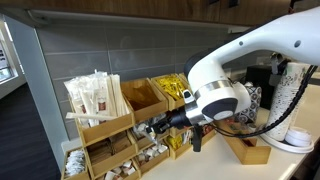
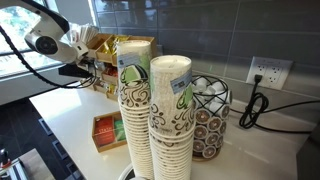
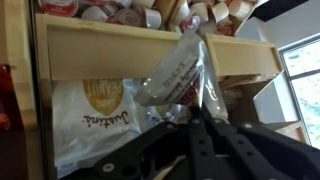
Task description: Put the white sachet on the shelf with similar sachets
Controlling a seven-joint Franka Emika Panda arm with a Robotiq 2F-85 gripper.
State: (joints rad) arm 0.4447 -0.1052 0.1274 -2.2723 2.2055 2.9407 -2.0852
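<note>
The white sachet (image 3: 176,70) is pinched at its lower end between my gripper's (image 3: 196,118) shut fingers and sticks up in front of a wooden rail of the shelf (image 3: 110,48). In both exterior views my gripper (image 1: 157,127) (image 2: 84,70) reaches into the front of the stepped bamboo shelf (image 1: 100,130) (image 2: 108,62) at its middle tier. Small white creamer cups lie in the lower bins just below the gripper. Behind the held sachet in the wrist view lies a white packet with a yellow logo (image 3: 88,112).
Long white-wrapped sticks (image 1: 95,97) fill the top bin and yellow packets (image 1: 172,90) another. A low wooden tray (image 1: 248,150) sits under the arm. Tall stacks of paper cups (image 2: 150,115) and a wire basket of pods (image 2: 207,118) stand on the counter, with a wall outlet (image 2: 268,72) above it.
</note>
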